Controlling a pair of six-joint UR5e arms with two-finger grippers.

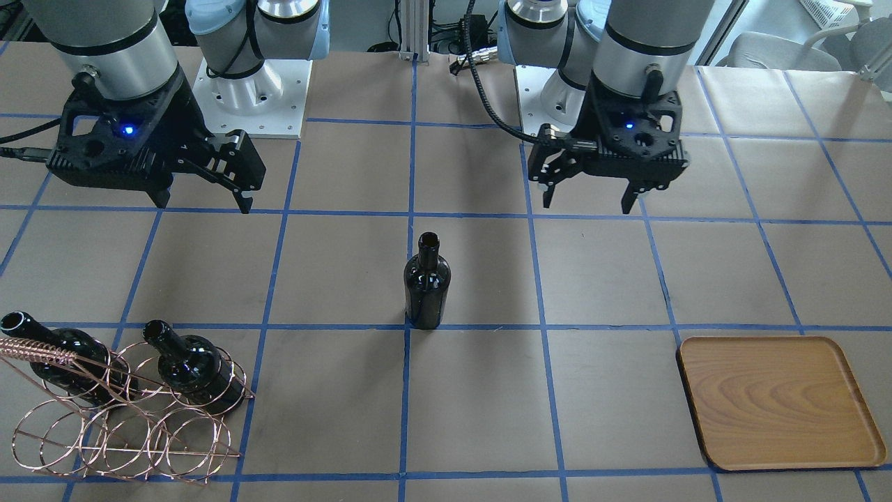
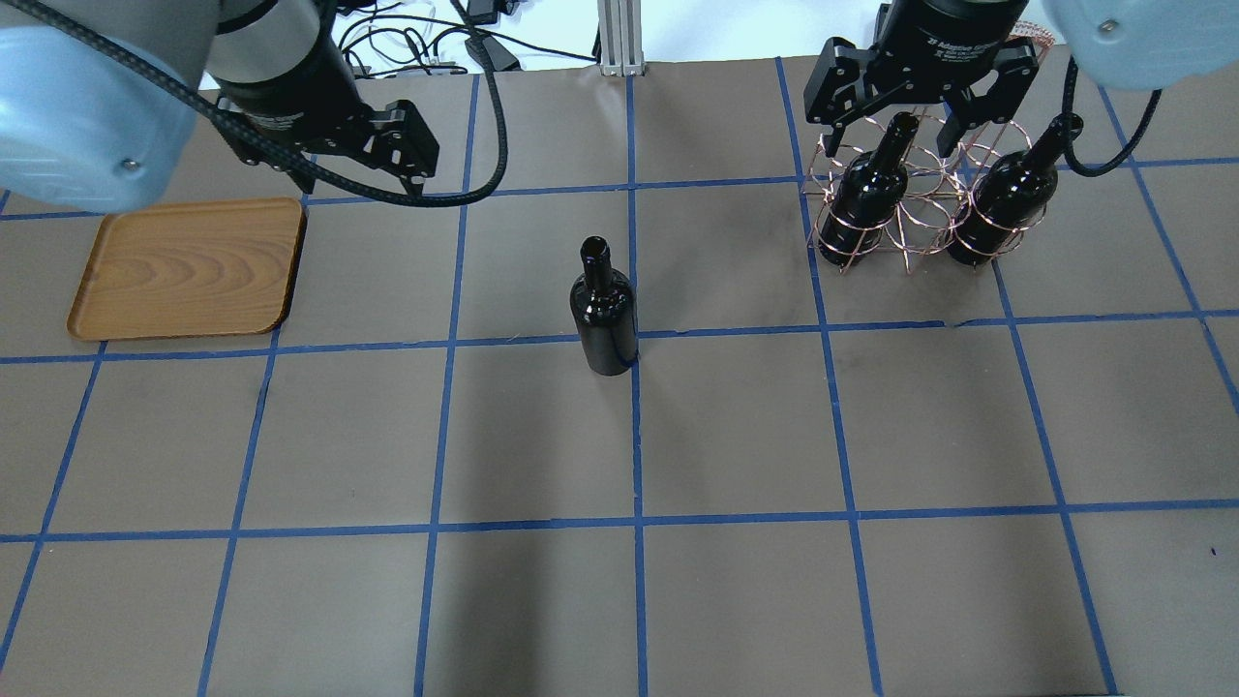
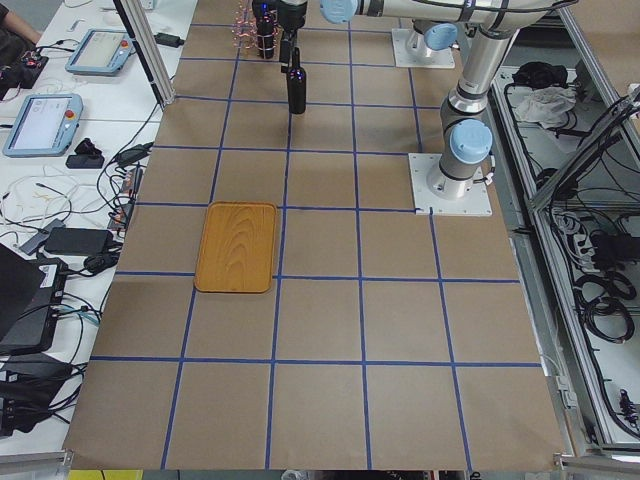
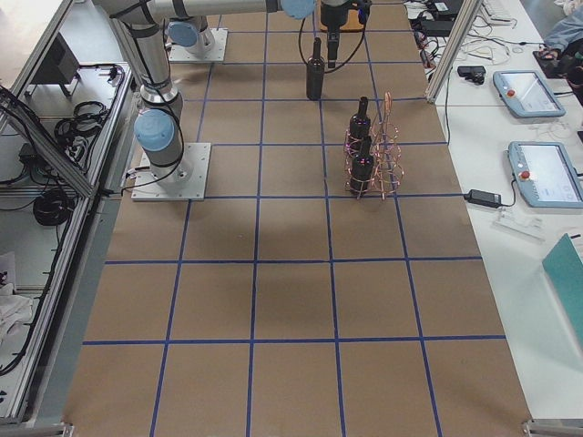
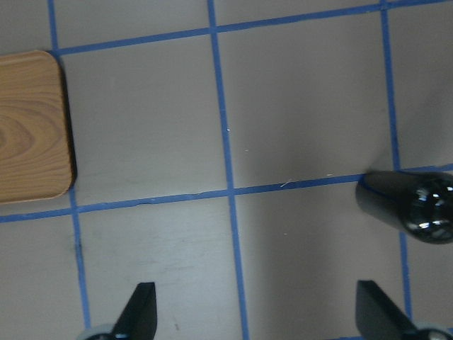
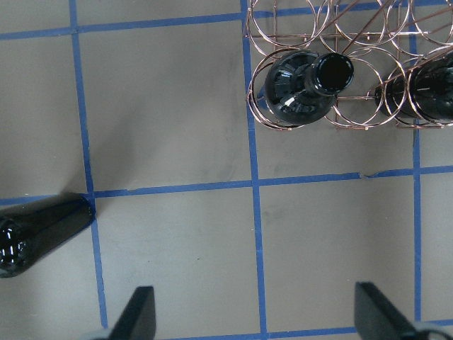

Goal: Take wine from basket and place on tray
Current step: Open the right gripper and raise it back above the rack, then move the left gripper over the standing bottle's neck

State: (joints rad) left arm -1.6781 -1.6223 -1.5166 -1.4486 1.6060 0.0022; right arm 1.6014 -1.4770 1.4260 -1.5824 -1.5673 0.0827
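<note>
Seen from over the robot's shoulders: the wine (image 2: 605, 319) stands upright at the centre of the counter (image 2: 619, 581), on a blue tape line (image 2: 726, 334), well apart from tray and basket. At ten o'clock lies the wooden tray (image 2: 184, 271). At two o'clock stands the wire basket (image 1: 42, 348), with two more bottles (image 2: 866, 208) upright in its loops. Nearer than tray and basket, both claws hang above the counter: the left claw (image 1: 589, 202) between tray and wine, the right claw (image 1: 204, 202) by the basket. Each is spread wide, gripping and touching nothing.
</note>
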